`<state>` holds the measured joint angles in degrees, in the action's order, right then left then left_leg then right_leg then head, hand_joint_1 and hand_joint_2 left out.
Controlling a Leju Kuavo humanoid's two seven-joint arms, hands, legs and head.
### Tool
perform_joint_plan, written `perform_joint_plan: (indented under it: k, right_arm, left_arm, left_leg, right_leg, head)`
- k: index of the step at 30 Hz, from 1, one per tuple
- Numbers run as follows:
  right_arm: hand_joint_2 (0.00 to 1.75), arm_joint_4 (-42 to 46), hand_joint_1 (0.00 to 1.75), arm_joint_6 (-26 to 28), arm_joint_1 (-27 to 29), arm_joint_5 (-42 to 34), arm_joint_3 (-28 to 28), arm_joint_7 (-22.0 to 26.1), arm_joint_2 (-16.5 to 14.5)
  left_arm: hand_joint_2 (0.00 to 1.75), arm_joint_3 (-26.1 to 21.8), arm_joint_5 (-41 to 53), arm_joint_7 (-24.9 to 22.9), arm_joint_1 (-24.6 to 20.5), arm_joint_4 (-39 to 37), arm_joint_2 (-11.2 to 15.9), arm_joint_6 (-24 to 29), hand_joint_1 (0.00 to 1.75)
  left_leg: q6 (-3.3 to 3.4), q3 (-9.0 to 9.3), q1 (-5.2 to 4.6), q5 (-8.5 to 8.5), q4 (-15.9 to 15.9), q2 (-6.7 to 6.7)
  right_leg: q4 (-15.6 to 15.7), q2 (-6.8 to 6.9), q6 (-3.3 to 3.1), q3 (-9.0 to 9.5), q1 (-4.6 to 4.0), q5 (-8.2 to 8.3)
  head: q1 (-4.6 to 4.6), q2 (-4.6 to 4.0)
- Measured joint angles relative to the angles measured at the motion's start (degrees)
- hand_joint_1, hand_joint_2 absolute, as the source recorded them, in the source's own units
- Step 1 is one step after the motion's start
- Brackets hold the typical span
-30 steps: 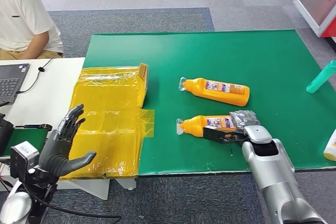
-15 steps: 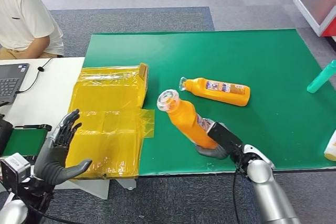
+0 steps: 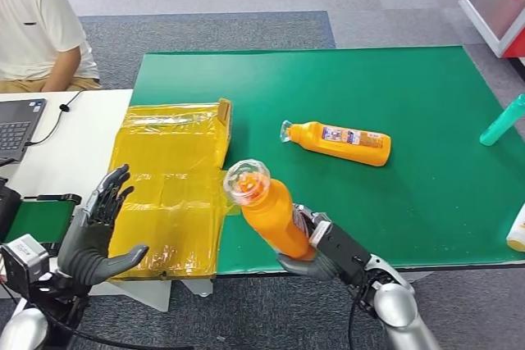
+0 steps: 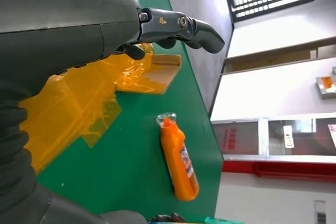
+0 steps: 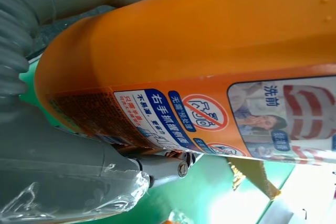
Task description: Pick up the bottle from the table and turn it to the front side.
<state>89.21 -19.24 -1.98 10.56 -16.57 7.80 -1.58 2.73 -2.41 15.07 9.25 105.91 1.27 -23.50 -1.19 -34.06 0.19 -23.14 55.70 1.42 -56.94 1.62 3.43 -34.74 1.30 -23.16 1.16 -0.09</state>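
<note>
My right hand [image 3: 321, 253] grips an orange bottle [image 3: 269, 211] by its lower body and holds it off the green mat [image 3: 433, 96], tilted with its clear cap toward the camera and to the left. In the right wrist view the bottle [image 5: 198, 61] shows its printed label, with my right hand's fingers [image 5: 71, 177] around it. A second orange bottle [image 3: 337, 142] lies flat on the mat farther back; the left wrist view shows that bottle [image 4: 179, 158] too. My left hand [image 3: 93, 231] hovers open beside the table's left front, fingers spread, holding nothing.
A yellow plastic bag over a box [image 3: 170, 182] lies left of the mat. A person in a white shirt [image 3: 37, 26] sits at the far left by a laptop [image 3: 17, 127]. A teal bottle [image 3: 501, 120] and a white-and-yellow object [image 3: 517, 231] sit at the mat's right edge.
My right hand has lifted the near bottle off the mat and swung it left and toward me, cap tipping up. My left hand has hardly moved.
</note>
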Motion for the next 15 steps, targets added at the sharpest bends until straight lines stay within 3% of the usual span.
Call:
perform_joint_plan:
  k: [5, 11, 15]
  right_arm:
    - [1.75, 1.02, 1.75, 0.02, 1.72, -5.43, -2.67, 1.35, -1.53]
    - [1.75, 0.54, 1.75, 5.15, 1.62, -4.95, -8.35, 2.54, -2.64]
    - [1.75, -1.33, 1.75, 5.9, -1.12, -4.47, -9.35, 1.38, -4.52]
  left_arm:
    - [1.75, 2.5, -3.95, -0.9, -0.7, 0.29, -0.68, -1.07, 0.0]
    - [1.75, 7.83, -14.36, -5.79, -2.05, 0.5, -1.13, -2.9, 0.0]
    - [1.75, 12.42, -16.15, -6.78, -3.44, -0.35, -1.95, -2.93, 0.0]
  left_leg:
    - [0.0, 0.0, 0.0, 0.0, 0.0, 0.0]
    - [0.0, -0.01, 0.0, 0.0, 0.0, 0.0]
    - [0.02, -0.02, 0.0, 0.02, 0.0, 0.0]
  right_leg:
    - [0.0, 0.0, 0.0, 0.0, 0.0, 0.0]
    - [0.0, 0.0, 0.0, -0.01, -0.01, -0.01]
    - [0.0, -0.01, 0.02, -0.01, 0.01, 0.03]
  head:
    - [-0.01, -0.01]
    - [0.0, 0.0]
    - [-0.01, 0.0]
